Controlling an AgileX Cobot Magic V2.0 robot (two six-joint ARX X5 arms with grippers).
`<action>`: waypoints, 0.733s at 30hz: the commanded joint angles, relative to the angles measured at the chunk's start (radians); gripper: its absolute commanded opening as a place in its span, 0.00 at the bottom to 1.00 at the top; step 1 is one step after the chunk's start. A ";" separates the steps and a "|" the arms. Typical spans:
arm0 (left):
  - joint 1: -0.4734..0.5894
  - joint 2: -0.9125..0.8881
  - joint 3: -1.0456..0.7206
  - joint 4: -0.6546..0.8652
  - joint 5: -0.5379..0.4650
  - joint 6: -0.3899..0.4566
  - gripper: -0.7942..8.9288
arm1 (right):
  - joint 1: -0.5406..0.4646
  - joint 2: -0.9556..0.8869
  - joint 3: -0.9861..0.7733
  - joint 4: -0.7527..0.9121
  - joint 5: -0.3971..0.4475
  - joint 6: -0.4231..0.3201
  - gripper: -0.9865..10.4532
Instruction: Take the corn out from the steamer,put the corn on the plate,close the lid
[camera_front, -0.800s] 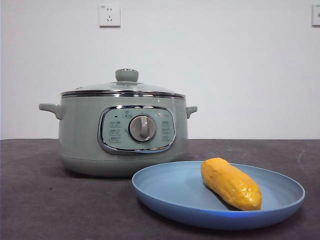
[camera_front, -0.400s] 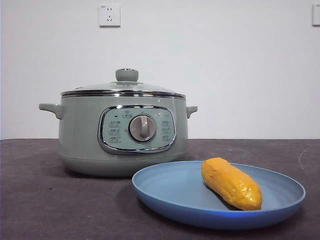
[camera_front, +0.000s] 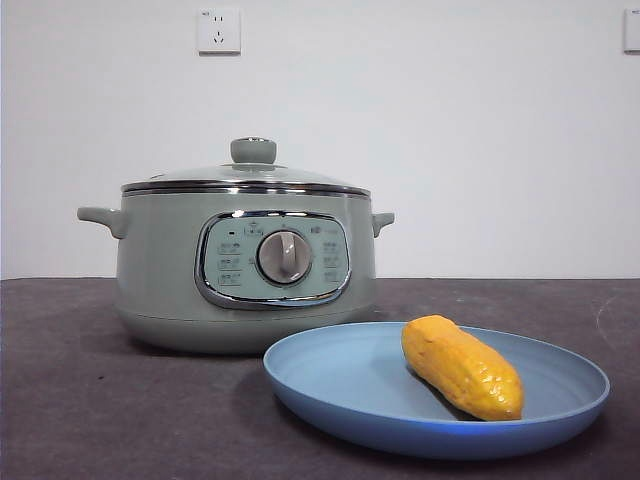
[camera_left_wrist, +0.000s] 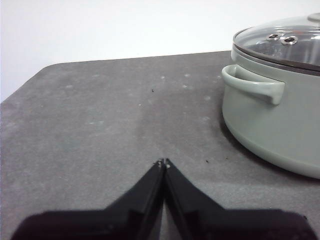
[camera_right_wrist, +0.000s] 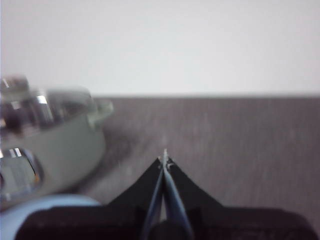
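The yellow-orange corn (camera_front: 462, 366) lies on the light blue plate (camera_front: 340, 380) in front of the steamer. The sage-green steamer (camera_front: 160, 270) stands behind it with the glass lid (camera_front: 250, 176) sitting on its rim. My left gripper (camera_left_wrist: 163, 164) is shut and empty above the table, beside the steamer's handle (camera_left_wrist: 252, 84). My right gripper (camera_right_wrist: 164, 159) is shut and empty, with the steamer (camera_right_wrist: 55, 140) and the plate's edge (camera_right_wrist: 45, 206) to one side, blurred. Neither gripper shows in the front view.
The dark grey table (camera_front: 90, 400) runs to a white wall with a socket (camera_front: 218, 30). The table's edge (camera_left_wrist: 20, 90) shows in the left wrist view.
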 joint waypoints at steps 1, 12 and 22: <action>0.003 -0.003 -0.013 0.005 -0.003 -0.010 0.08 | -0.004 -0.003 -0.054 0.005 0.001 0.050 0.09; 0.003 -0.003 -0.013 0.005 -0.003 -0.010 0.08 | -0.004 -0.003 -0.086 -0.064 0.005 0.048 0.09; 0.003 -0.003 -0.013 0.005 -0.003 -0.010 0.08 | -0.003 -0.003 -0.086 -0.059 0.005 0.058 0.09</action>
